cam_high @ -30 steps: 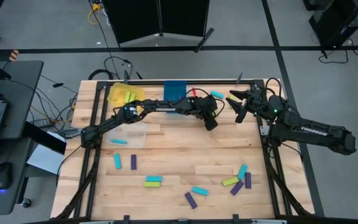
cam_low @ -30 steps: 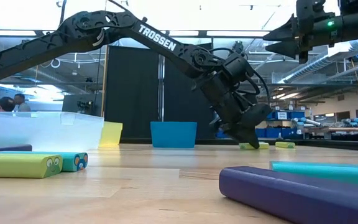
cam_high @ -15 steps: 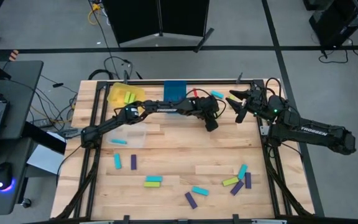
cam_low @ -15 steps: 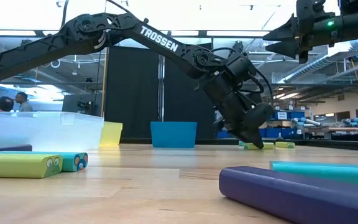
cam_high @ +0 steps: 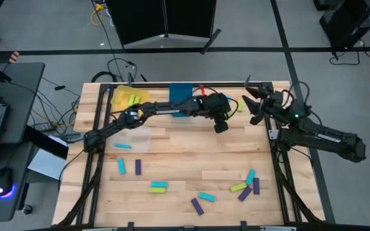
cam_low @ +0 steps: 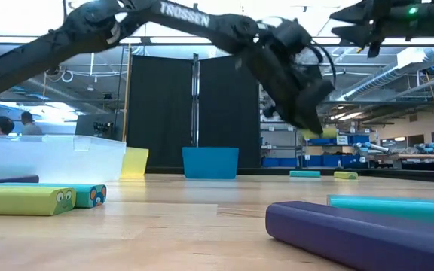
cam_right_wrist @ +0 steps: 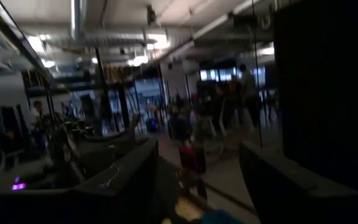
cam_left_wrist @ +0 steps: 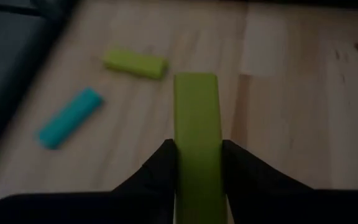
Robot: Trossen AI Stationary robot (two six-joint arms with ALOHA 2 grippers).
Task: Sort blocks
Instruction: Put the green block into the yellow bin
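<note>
At the far edge of the wooden surface (cam_high: 178,151), the left end effector (cam_left_wrist: 196,163) hangs raised, its fingers clamped on a lime yellow-green rectangular block (cam_left_wrist: 197,143); below it lie another lime block (cam_left_wrist: 135,63) and a teal-cyan block (cam_left_wrist: 69,117). Further right, the right end effector (cam_high: 254,106) is raised near the far right corner with its fingers spread apart.

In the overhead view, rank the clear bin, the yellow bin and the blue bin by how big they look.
1. Clear bin, largest.
2. Yellow bin, which holds lime blocks.
3. Blue bin, though the left arm crosses its near edge, so its full size is unsure; yellow and blue may be near alike.
</note>
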